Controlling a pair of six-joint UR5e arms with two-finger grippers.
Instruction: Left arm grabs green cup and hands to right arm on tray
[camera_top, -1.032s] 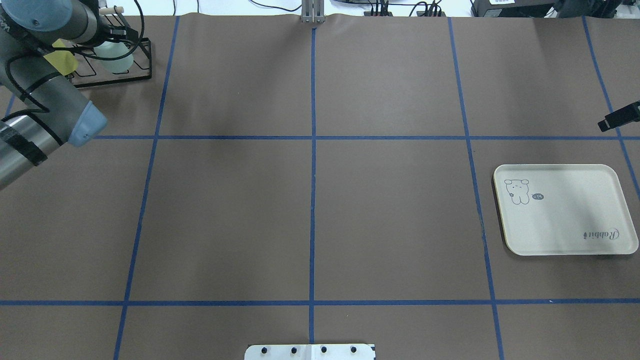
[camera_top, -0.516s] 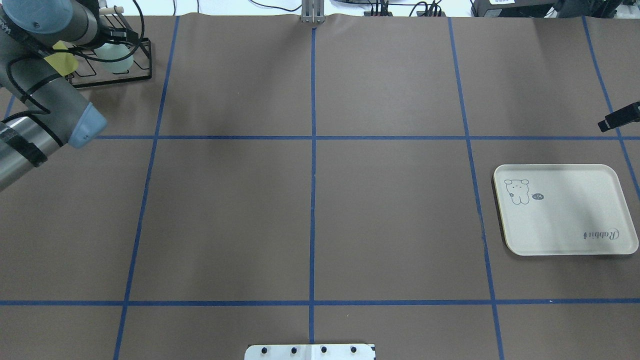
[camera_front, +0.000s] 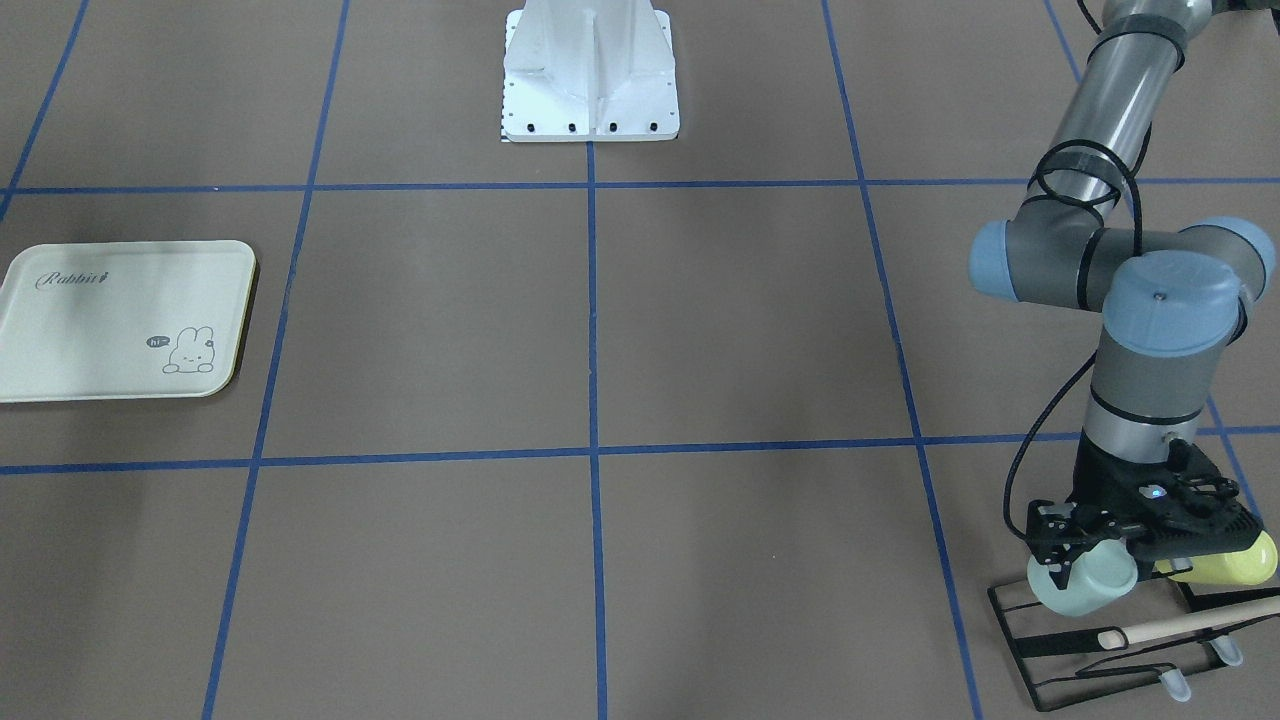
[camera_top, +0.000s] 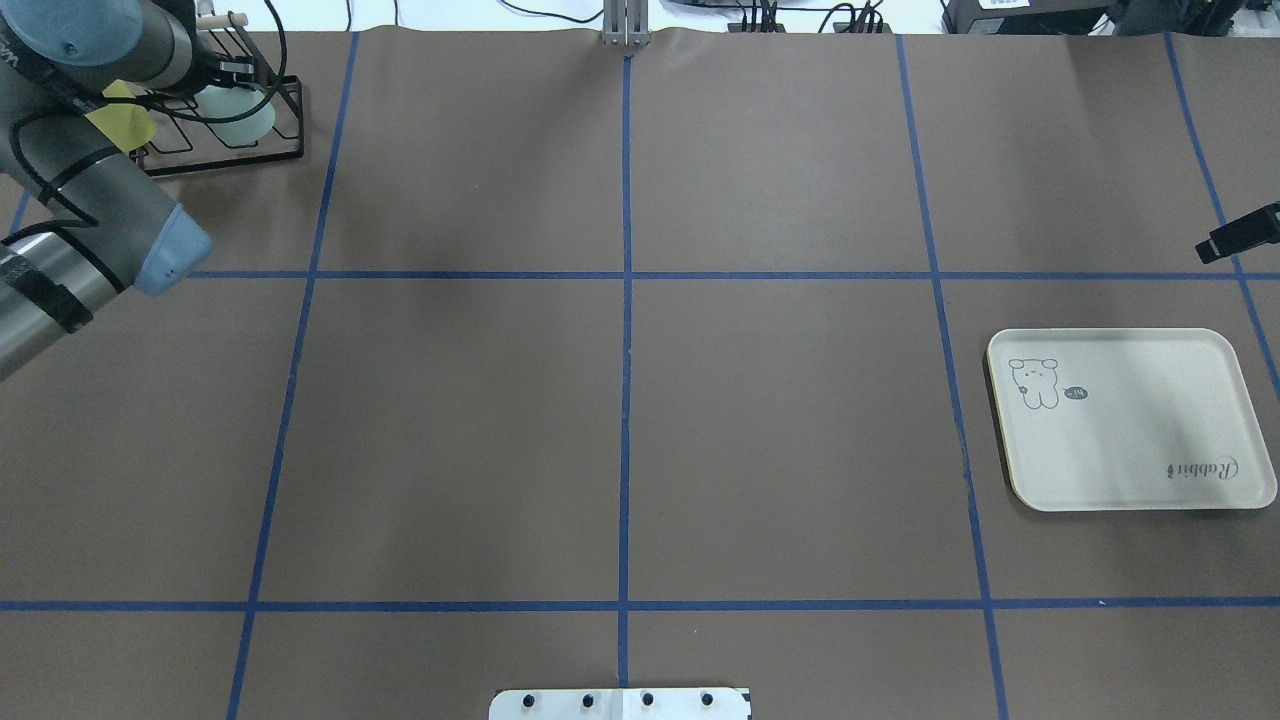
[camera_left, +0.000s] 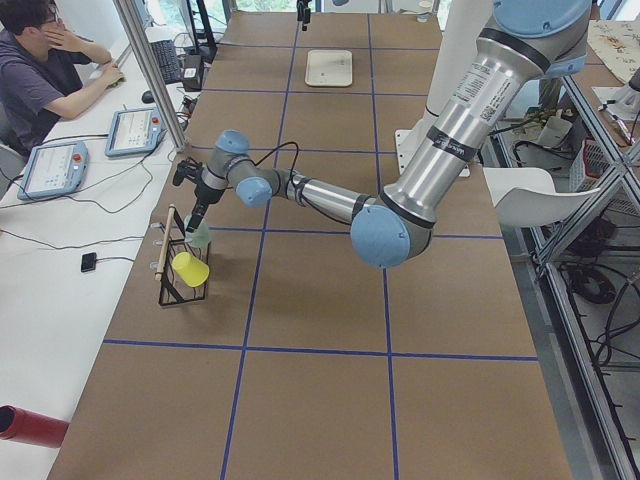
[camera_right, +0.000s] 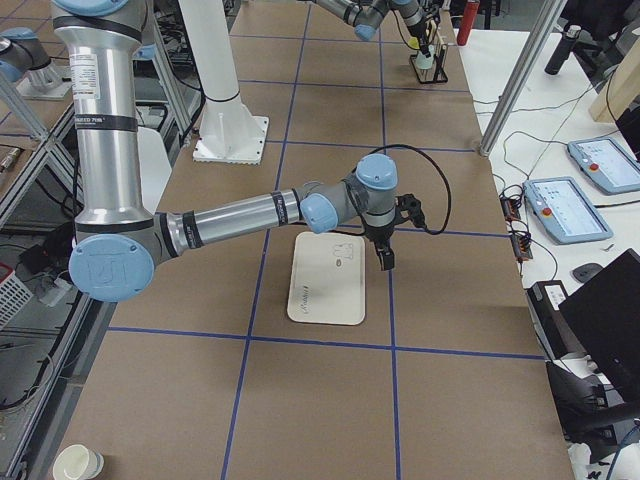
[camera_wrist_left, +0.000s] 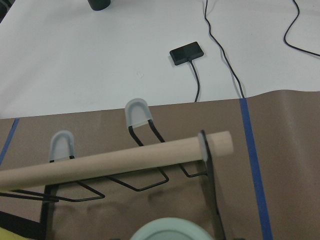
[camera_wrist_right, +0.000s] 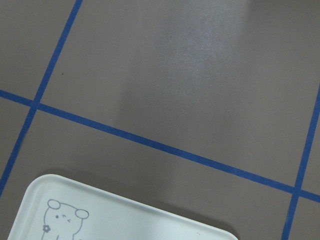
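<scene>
The brown counter (camera_top: 780, 450) is crossed by blue tape lines. The left arm (camera_front: 1160, 320) reaches out to the far left corner, on the operators' side. The right arm (camera_right: 230, 215) stretches low toward the right end.

The tray (camera_top: 1130, 440) lies flat near the right edge, about midway between the robot's edge and the operators' edge, with nothing on it. The right wrist view catches only its bunny corner at the bottom of the frame.

A black wire rack (camera_top: 228, 160) stands in the far left corner. From overhead the arm hides much of it. The front-facing view shows only part of it, with a wooden dowel (camera_wrist_left: 110, 162) across its top. The left wrist view adds two wire pegs with pale caps past the dowel, both bare.

The green cup (camera_front: 1085, 585) sits tipped over the rack, and the yellow-green cup (camera_front: 1225, 565) lies just beside it, toward the counter's left end. In the left wrist view only the green cup's rim shows, at the bottom edge.

The left gripper (camera_front: 1090, 565) points down with its black fingers closing around the green cup. This is clear only from the front. The right gripper (camera_top: 1238, 237) hovers past the tray's operators'-side rim. Overhead it is a black sliver at the frame's edge, and in the right side view it is too small, so I cannot tell whether it is wide or narrow.
</scene>
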